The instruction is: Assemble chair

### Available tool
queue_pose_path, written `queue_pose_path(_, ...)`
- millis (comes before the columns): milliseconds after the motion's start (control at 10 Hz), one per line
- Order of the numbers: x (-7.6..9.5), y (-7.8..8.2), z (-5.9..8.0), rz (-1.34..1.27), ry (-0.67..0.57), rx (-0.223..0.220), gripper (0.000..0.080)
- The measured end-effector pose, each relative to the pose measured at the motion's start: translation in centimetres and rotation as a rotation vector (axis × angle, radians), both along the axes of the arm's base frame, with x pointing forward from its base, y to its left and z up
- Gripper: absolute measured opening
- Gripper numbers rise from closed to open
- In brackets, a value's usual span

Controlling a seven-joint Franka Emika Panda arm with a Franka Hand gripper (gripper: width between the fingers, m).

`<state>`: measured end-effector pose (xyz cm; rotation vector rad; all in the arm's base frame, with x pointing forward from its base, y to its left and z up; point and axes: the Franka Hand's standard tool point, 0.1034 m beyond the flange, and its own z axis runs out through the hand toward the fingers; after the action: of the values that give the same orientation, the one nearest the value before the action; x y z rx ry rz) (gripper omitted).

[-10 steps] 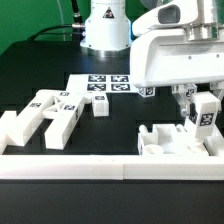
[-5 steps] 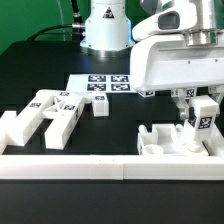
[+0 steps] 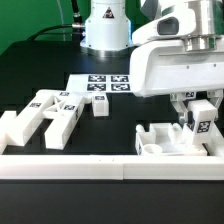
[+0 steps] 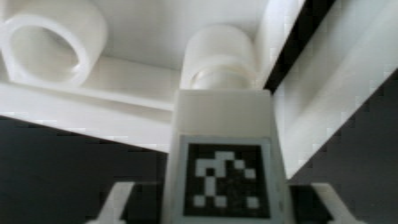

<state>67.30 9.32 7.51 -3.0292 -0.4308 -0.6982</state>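
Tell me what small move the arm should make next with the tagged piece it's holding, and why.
Probably lower the leg piece straight down onto the seat slab: the jaws grip it upright over the slab, and the wrist view shows its end lined up with a rounded fitting.

Exterior view brightly, evenly lit from above; white arm casing (image 3: 175, 65) at that view's upper right nearly washed out. Soft short shadows cast on dark bench (image 3: 115, 140). Both pictures coarse, low-resolution. Wrist view blurred: chair leg (image 4: 224, 120) soft, tag (image 4: 224, 172) edges smeared.
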Motion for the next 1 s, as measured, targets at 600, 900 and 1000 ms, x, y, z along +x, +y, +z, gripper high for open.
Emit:
queue_pose_path(600,0.24,0.49,-0.39,0.007,-0.037,0.000,0.0287)
queue_pose_path(900,0.22,0.32,-0.46,0.006,-0.034,-0.002,0.0512)
queue_pose_path(1000,0.23,0.29,-0.46,0.006,-0.034,-0.002,0.0512)
